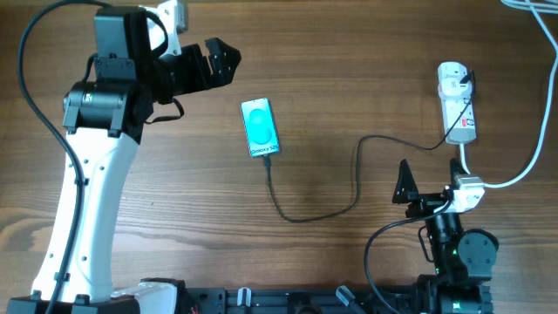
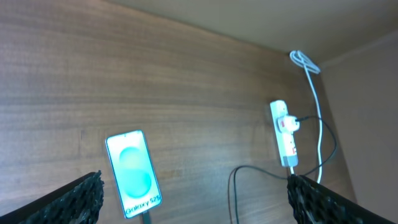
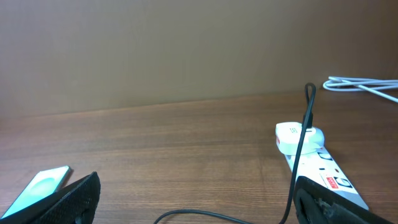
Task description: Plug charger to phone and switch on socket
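The phone (image 1: 261, 127) lies flat mid-table with its teal screen up, and also shows in the left wrist view (image 2: 134, 174) and the right wrist view (image 3: 40, 186). The black charger cable (image 1: 357, 179) runs from the phone's lower end, where its plug (image 2: 146, 216) meets the phone, in a loop to a white adapter on the socket (image 1: 458, 109). The white socket strip has a red marking and shows in both wrist views (image 2: 284, 134) (image 3: 317, 163). My left gripper (image 1: 218, 61) is open and empty, up and left of the phone. My right gripper (image 1: 432, 179) is open and empty just below the socket.
The socket's thick white cord (image 1: 539, 148) curves from the strip's near end, past my right gripper, up the table's right edge to the back. The cable loop lies on the wood between the phone and my right arm.
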### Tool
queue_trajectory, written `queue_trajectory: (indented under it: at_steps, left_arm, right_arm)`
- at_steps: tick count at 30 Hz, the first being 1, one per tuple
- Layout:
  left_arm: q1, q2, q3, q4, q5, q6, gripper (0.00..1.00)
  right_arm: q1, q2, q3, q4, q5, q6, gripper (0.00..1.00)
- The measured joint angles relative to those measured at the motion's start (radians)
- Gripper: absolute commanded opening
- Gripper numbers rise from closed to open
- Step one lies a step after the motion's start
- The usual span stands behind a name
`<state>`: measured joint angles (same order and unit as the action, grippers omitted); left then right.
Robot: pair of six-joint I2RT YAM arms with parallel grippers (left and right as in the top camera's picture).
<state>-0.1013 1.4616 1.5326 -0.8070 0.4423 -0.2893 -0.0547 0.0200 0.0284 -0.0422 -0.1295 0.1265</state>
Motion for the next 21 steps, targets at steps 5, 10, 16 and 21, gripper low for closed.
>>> queue_trajectory:
  at_steps: [5, 10, 16, 21]
  left_arm:
    - [0.000, -0.004, 0.000, -0.015, -0.021, 0.000, 1.00]
    - [-0.002, -0.148, -0.158, 0.212, -0.171, 0.001, 1.00]
    - [0.013, -0.492, -0.615, 0.666, -0.286, 0.008, 1.00]
    - [0.073, -0.787, -0.984, 0.853, -0.316, 0.023, 1.00]
  right_arm:
    - [0.000, 0.000, 0.000, 0.000, 0.000, 0.000, 1.00]
    - [0.000, -0.001, 0.000, 0.002, 0.000, 0.000, 1.00]
    - [0.000, -0.003, 0.000, 0.003, 0.000, 0.000, 1.00]
    - [0.000, -0.005, -0.001, 0.003, 0.000, 0.000, 1.00]
